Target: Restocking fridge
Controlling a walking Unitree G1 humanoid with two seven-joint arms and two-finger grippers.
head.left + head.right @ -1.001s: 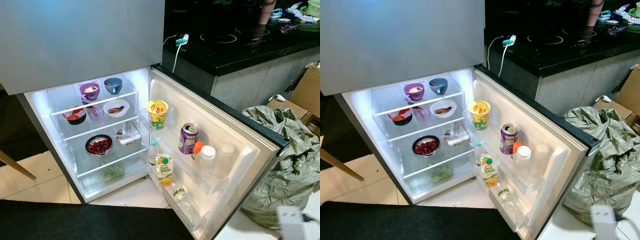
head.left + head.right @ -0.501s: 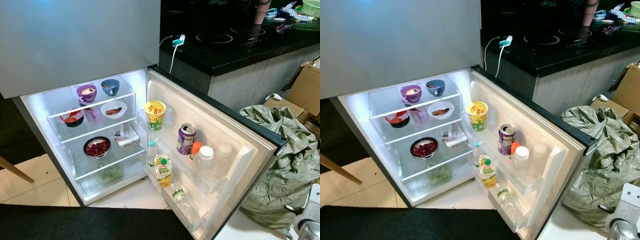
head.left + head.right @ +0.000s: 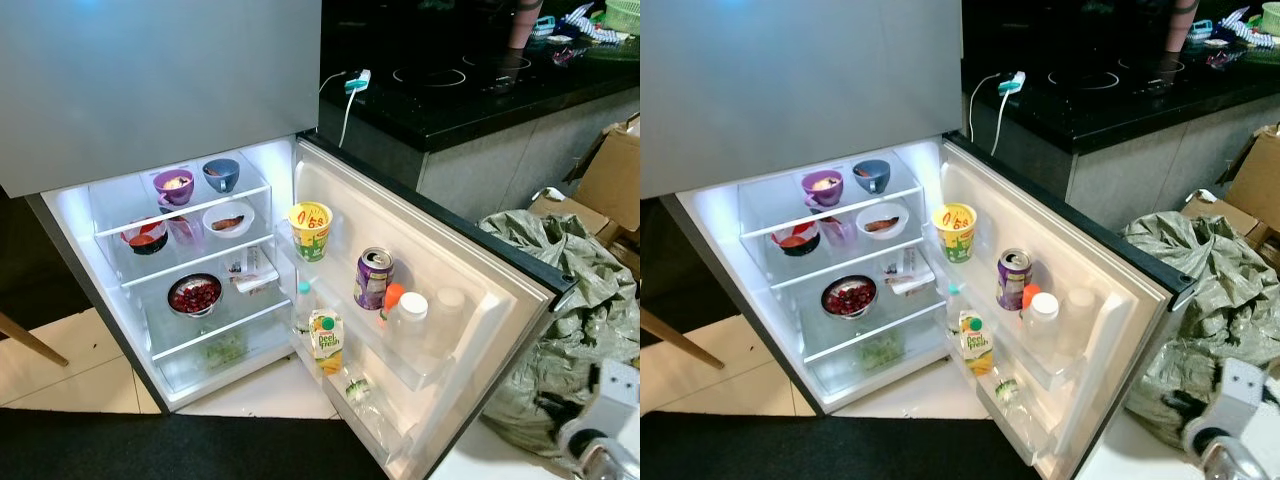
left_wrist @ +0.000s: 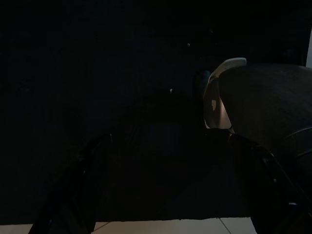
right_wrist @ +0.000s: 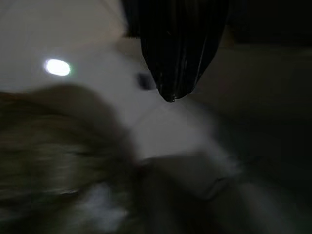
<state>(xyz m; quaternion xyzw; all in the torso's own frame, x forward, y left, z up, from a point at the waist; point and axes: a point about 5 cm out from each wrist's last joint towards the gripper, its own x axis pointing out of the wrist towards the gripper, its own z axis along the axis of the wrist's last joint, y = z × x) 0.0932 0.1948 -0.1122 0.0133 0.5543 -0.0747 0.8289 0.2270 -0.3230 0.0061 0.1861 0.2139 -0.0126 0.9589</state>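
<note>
While the fridge [image 3: 180,250] stands open with its door [image 3: 440,300] shelves stocked, I see my right gripper [image 5: 175,53] blurred; jaw state unclear.

Fridge door [image 3: 470,270] swung wide, lit shelves reachable (bowls [image 3: 174,186] crowd them), green sack [image 3: 570,330] beside door

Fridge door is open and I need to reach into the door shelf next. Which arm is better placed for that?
Probably the right. Its wrist is raised at the lower right of the head view, beside the open fridge door and the door shelf with the purple can. The left arm hangs idle in the dark, low by the floor.
</note>
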